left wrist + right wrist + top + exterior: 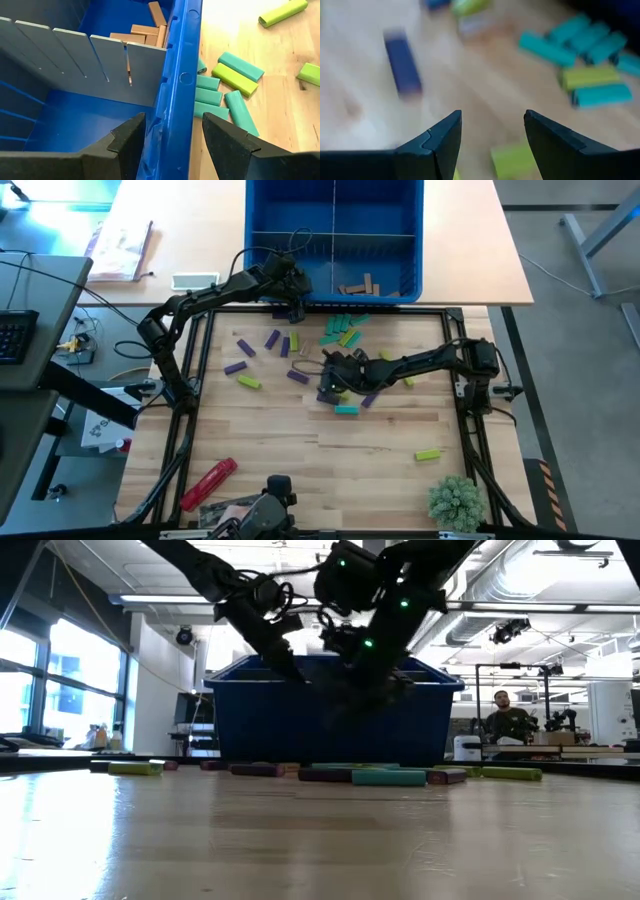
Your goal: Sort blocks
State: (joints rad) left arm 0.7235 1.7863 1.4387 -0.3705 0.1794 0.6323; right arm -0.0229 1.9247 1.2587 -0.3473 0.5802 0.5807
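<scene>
Blocks in purple point(272, 340), lime point(248, 382) and teal point(340, 330) lie scattered flat on the wooden table. Several tan blocks point(142, 32) lie in the near right compartment of the blue bin point(335, 220). My left gripper point(172, 120) is open at the bin's near wall point(175, 75), with one finger inside the bin and one outside, and holds nothing. My right gripper point(492, 117) is open above the table's middle point(328, 385), pointing slantwise down. Purple point(404, 62), teal point(547, 49) and lime point(512, 160) blocks lie below it, and nothing is between its fingers.
A red cylindrical tool point(208, 483) lies near the table's front left. A green plant point(455, 500) stands at the front right. A black frame point(455, 330) borders the work area. One lime block point(427, 453) lies alone toward the near right.
</scene>
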